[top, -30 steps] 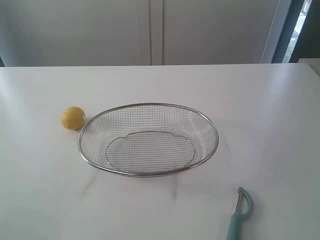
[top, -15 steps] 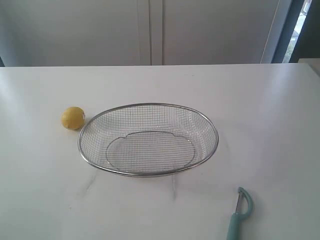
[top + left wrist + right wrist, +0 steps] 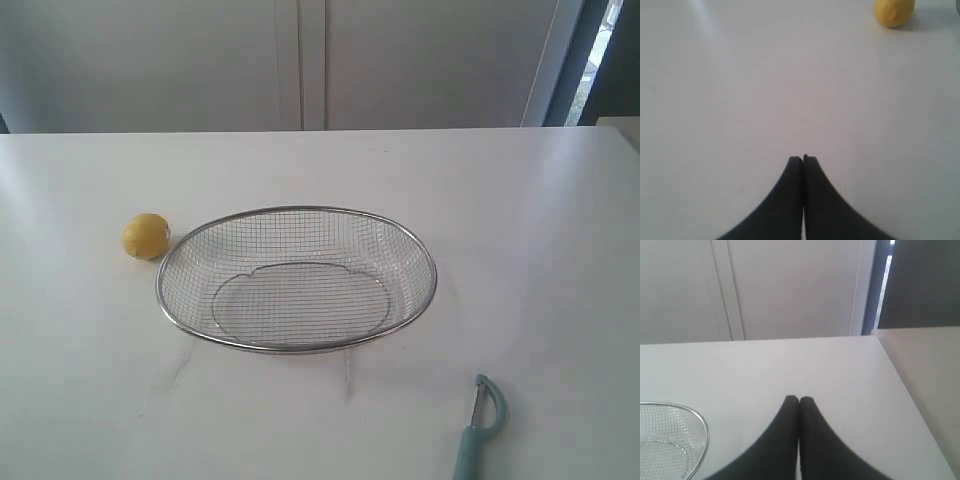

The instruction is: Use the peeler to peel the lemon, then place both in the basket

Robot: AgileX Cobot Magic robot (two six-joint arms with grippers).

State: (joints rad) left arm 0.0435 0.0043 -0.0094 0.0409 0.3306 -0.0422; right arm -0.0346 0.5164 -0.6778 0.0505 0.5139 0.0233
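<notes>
The left tool point(image 3: 802, 159) and right tool point(image 3: 799, 399) are pressed together, empty. The round lemon point(image 3: 146, 236), beside the basket point(image 3: 300, 208) toward the surface's point(image 3: 540, 250) left edge, may roll if nudged. The slim peeler point(image 3: 480, 425), toward the near right corner, may slip from a pinch.

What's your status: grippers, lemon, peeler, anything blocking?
Left gripper shut, empty. Right gripper shut, empty. Lemon on table beside empty basket; peeler lies apart from basket. Nothing in the way.
</notes>
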